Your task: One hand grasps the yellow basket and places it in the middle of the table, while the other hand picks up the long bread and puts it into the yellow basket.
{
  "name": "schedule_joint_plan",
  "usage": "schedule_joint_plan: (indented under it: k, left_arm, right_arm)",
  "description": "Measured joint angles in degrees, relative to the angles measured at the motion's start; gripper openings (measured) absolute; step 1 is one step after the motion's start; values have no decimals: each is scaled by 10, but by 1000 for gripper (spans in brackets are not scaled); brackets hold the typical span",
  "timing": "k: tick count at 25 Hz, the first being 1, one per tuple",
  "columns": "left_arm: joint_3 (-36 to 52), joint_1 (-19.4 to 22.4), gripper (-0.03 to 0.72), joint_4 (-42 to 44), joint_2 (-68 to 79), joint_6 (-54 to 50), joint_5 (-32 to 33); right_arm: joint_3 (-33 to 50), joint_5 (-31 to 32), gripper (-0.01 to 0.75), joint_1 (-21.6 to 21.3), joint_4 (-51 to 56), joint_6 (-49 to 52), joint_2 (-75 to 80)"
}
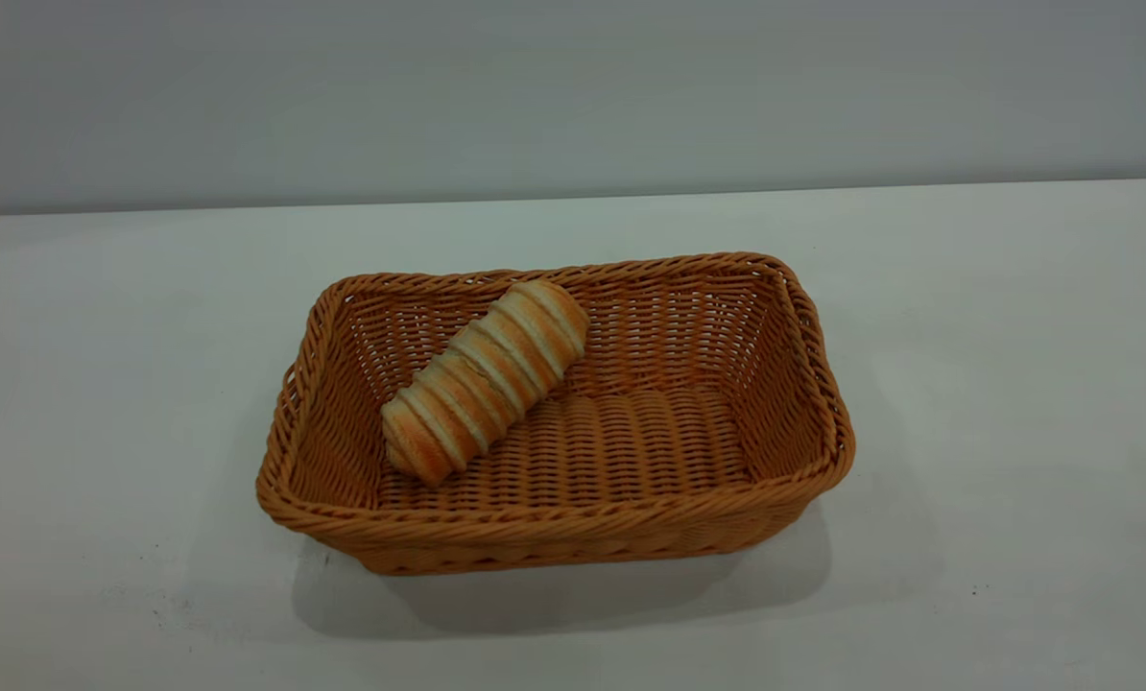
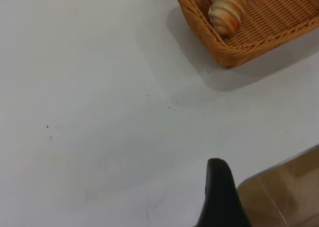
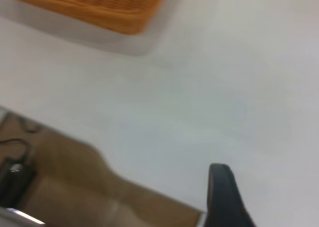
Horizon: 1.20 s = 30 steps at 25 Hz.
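Note:
The yellow basket (image 1: 803,384) stands on the white table (image 1: 1014,317) near its middle. The long bread (image 1: 487,379) lies inside it, slanted, with one end on the basket floor and the other propped against the far wall. The basket's corner with the bread's end (image 2: 227,10) also shows in the left wrist view (image 2: 234,50). A basket corner shows in the right wrist view (image 3: 119,13). My left gripper (image 2: 222,197) and my right gripper (image 3: 224,197) hang near the table's edges, well away from the basket and holding nothing. Neither gripper shows in the exterior view.
The table's edge and brown floor lie beside the left gripper (image 2: 284,187) and beside the right gripper (image 3: 75,187). A black cable and device (image 3: 12,172) lie on that floor. A grey wall (image 1: 573,86) backs the table.

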Motion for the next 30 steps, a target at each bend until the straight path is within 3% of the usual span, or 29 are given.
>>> schedule_joint_plan:
  k: [7, 30]
  left_arm:
    - [0, 0, 541, 0, 0, -1, 0]
    - [0, 0, 541, 0, 0, -1, -1]
  right_arm:
    - [1, -6, 490, 0, -49, 69, 0]
    - [1, -8, 490, 0, -54, 73, 0]
